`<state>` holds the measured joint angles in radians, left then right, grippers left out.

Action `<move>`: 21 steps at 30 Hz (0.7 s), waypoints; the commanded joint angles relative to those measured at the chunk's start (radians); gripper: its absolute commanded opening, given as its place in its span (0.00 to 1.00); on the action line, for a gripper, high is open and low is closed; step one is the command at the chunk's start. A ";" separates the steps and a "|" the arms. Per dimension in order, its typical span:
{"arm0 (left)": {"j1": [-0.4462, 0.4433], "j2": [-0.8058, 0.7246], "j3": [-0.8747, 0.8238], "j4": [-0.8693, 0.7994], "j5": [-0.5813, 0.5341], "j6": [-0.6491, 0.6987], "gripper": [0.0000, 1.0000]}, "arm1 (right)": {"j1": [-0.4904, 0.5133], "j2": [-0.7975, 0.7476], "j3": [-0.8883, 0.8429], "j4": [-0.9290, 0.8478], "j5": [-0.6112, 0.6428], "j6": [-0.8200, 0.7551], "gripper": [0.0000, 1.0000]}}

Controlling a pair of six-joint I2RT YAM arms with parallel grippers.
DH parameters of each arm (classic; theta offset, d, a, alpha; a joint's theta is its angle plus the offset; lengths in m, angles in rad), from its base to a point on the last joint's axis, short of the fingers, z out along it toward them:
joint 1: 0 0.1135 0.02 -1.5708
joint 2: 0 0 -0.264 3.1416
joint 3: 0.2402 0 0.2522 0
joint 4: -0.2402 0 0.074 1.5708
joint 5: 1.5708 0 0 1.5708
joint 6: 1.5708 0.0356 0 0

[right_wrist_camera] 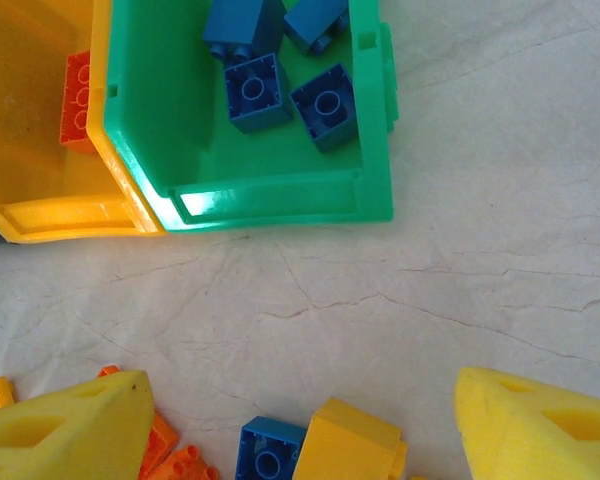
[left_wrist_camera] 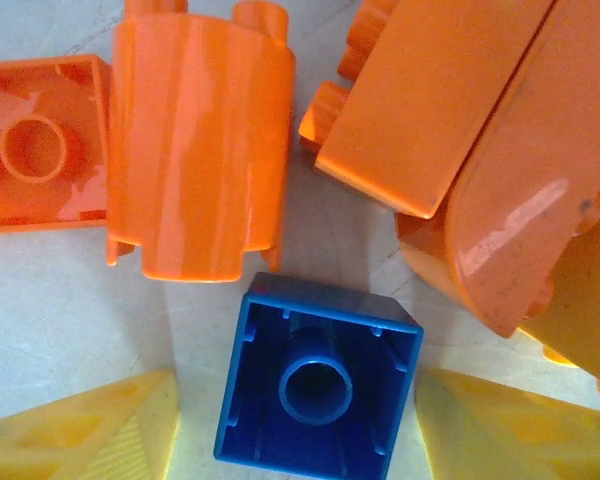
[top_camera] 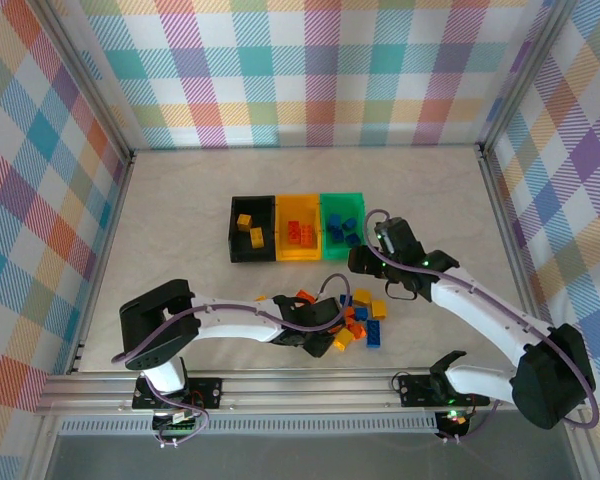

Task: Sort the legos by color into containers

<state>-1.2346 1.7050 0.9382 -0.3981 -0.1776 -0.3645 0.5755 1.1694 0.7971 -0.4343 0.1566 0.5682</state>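
Marbled tabletop point(top_camera: 180, 220): containers point(top_camera: 252, 258) are ranged mid-frame, loose legos point(top_camera: 365, 318) heaped below; left gripper point(left_wrist_camera: 295, 425) is held half-open astride blue brick point(left_wrist_camera: 320, 385), apparently for lifting, nothing clamped; right gripper point(right_wrist_camera: 295, 395) is spread wide, empty

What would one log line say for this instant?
left gripper: open, straddling blue brick | right gripper: open, empty, near green bin | loose bricks: not yet sorted

1. I count three bins point(top_camera: 298, 258) joined in one row.
2. Four blue bricks point(right_wrist_camera: 255, 90) lie inside the green bin point(right_wrist_camera: 280, 195).
3. Two yellow bricks point(top_camera: 244, 222) sit in the black bin point(top_camera: 235, 245), two places left of the green bin.
4. The loose bricks point(top_camera: 356, 327) near the green bin are too jumbled for me to count.
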 commanded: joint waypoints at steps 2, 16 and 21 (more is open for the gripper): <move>-0.014 0.048 0.026 0.048 0.036 0.029 0.54 | -0.006 -0.019 -0.018 0.013 0.014 0.012 0.79; 0.035 -0.124 0.028 0.002 0.033 -0.029 0.36 | -0.009 -0.049 -0.029 0.014 0.014 0.014 0.79; 0.154 -0.231 0.094 -0.004 0.025 -0.045 0.36 | -0.016 -0.082 -0.055 0.019 0.014 0.027 0.79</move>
<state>-1.1458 1.5341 0.9756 -0.3939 -0.1410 -0.3847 0.5671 1.1126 0.7631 -0.4316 0.1574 0.5724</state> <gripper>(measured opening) 0.360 0.790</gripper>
